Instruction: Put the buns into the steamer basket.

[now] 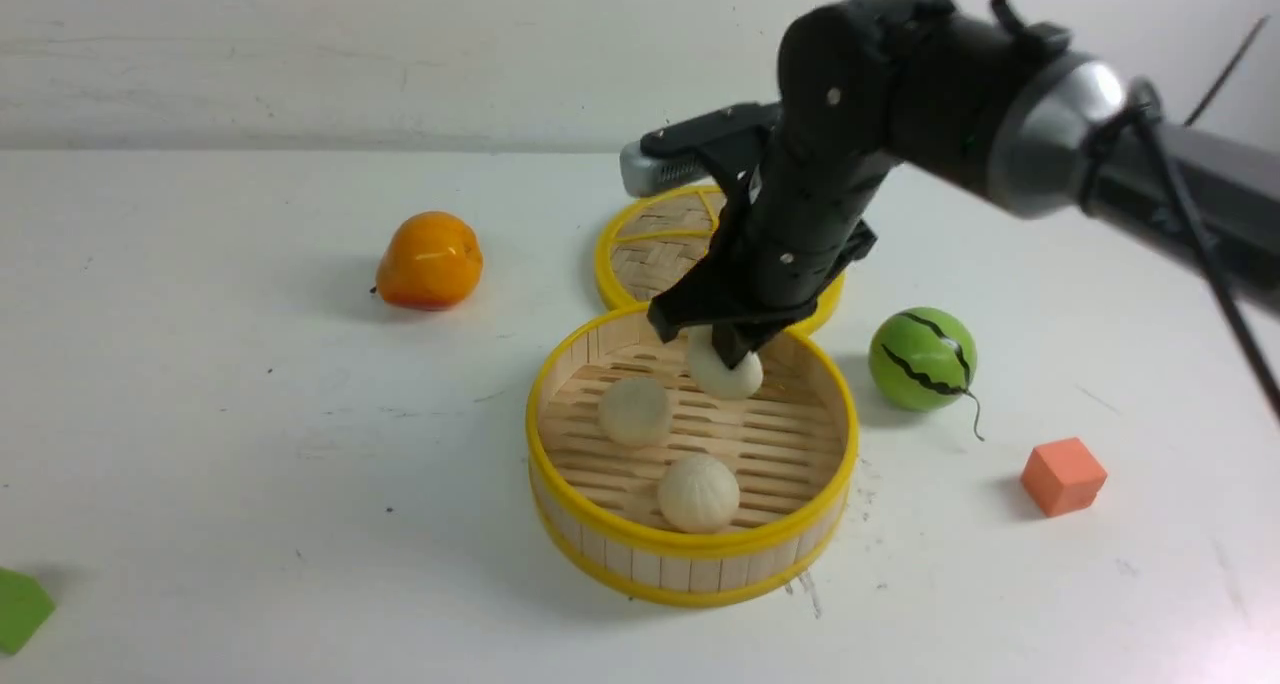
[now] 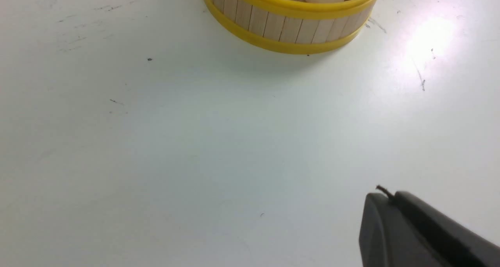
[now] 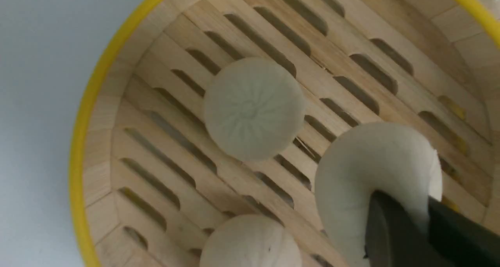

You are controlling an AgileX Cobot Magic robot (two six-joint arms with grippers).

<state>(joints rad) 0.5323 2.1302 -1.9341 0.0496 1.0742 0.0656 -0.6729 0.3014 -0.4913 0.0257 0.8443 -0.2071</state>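
**Third bun gripped inside the basket**

The right end effector [image 1: 725, 349] reached down into the basket [image 1: 690, 542], its fingers clamped on one bun [image 1: 737, 376] just inside the far wall. Whether that bun touched the slats could not be told. Two more buns lay loose on the slatted floor: a left bun [image 1: 635, 411] near the middle and a near bun [image 1: 698, 492] close to the front wall, each apart from the other and from the gripped one.

Directly behind the basket, touching or nearly touching its rim, a flat woven disc [image 1: 655, 254] lay on the bench [image 1: 250, 414], partly hidden by the right arm. An orange fruit [image 1: 430, 261] sat well off to the left, and a green striped ball [image 1: 922, 359] stood just right of the basket. An orange cube [image 1: 1063, 476] lay further right, and a green block [image 1: 18, 609] sat at the near left edge.

Only one dark finger of the left end effector [image 2: 394, 224] showed, over bare bench short of the basket, so I could not tell if it was apart or together.
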